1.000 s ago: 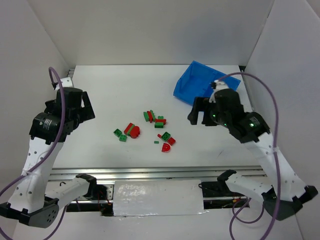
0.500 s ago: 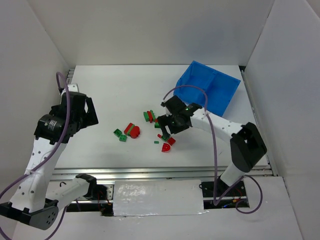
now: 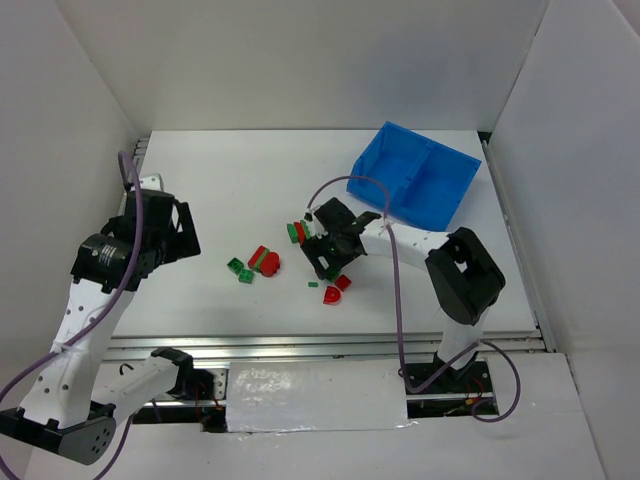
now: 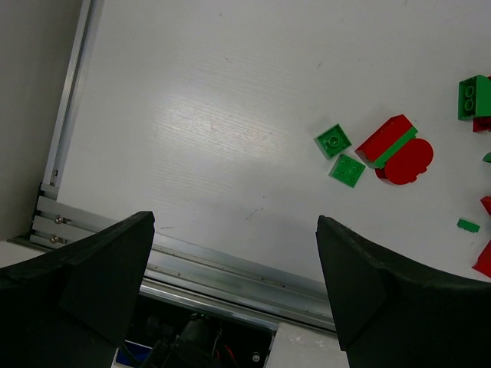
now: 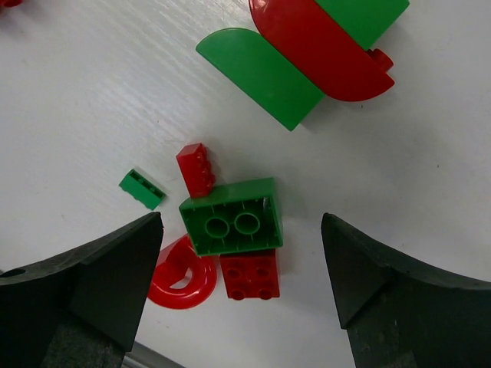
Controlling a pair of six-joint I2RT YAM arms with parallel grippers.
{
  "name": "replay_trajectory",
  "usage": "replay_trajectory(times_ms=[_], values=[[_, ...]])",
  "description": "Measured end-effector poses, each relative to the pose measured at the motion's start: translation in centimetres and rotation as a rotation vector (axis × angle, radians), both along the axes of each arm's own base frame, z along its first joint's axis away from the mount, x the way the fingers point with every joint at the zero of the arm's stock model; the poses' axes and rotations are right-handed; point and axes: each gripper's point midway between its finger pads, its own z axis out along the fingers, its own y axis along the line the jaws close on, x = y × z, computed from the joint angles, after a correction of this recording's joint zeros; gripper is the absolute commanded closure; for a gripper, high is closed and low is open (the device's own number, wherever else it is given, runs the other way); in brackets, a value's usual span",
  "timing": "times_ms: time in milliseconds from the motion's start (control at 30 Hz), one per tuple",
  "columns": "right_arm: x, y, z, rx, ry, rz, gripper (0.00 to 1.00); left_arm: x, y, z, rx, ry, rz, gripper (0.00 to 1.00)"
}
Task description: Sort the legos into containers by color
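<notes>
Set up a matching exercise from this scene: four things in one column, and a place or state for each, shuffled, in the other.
Things
1. blue bin
2. left gripper
3. right gripper
4. green brick

Places or states
A. at the far right of the table
B. open, low over the green brick
C. lying flat, with red bricks right beside it
D. open, at the table's left side

Pairs: 1-A, 2-D, 3-B, 4-C
</notes>
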Motion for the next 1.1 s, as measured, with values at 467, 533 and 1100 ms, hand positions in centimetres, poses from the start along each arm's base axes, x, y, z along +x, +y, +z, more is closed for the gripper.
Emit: replay_trajectory(times_ms=[467,533,1100], values=[[-0.1,0.0,-2.1,-0.044,0.013,0.031,0.4,0.5,-0.5,0.3,-0.02,-0.021,-0.017,0.0],[0.0,0.0,-2.1,-0.047,0.01,0.032,0.52,0.5,-0.6,0.2,-0.023,-0.021,-0.019,0.01],[8.5,-4.7,11.2,0.102,-0.274,-0.42,0.61,0.6,-0.6,0.3,-0.024,-0.022,-0.02,0.0]])
